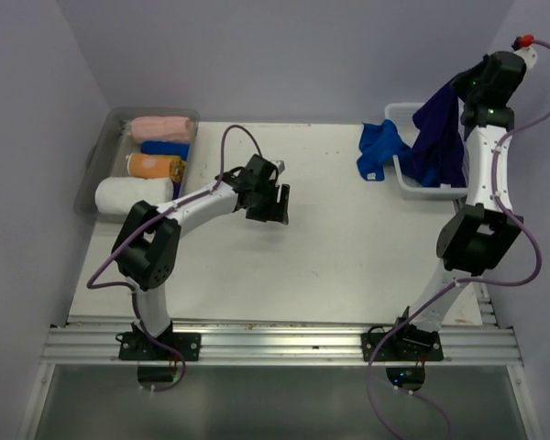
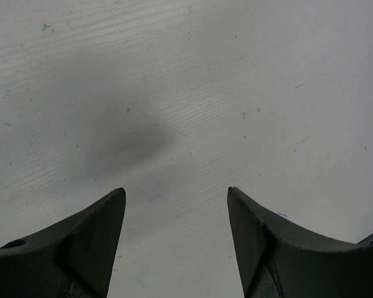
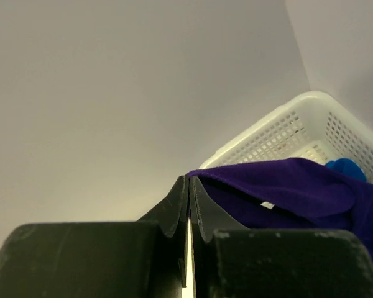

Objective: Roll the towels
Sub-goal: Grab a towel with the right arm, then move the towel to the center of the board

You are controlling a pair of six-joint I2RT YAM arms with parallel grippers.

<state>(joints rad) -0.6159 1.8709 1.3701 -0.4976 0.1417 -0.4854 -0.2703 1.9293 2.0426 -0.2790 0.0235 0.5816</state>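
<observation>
I am pinching the dark purple towel (image 1: 440,137) in my right end effector (image 1: 460,89), which I am holding high over the far right corner of the counter (image 1: 330,247). Its jaws are pressing fully together on the cloth's upper edge, and in the right wrist view the fingertips (image 3: 181,205) are meeting with no gap, just where the purple fabric begins. The towel is hanging down from that grip, with its lower part draping into the white lattice basket (image 1: 412,188) at the counter's far right edge. A royal blue towel (image 1: 378,151) is spilling over the basket's left rim onto the counter, crumpled, and I am seeing a small patch of that blue behind the purple cloth from the wrist.

I am hovering my left end effector (image 1: 270,197) above the middle-left of the counter, well apart from both towels. Its jaws are standing wide apart and holding nothing; between the two fingers (image 2: 93,242) only bare counter surface and a soft shadow are showing.

Along the far left edge a clear bin (image 1: 96,160) is holding four rolled towels side by side: a pink roll (image 1: 160,126) farthest back, then a blue roll (image 1: 165,148), an orange roll (image 1: 151,166), and a white roll (image 1: 133,194) nearest me.
</observation>
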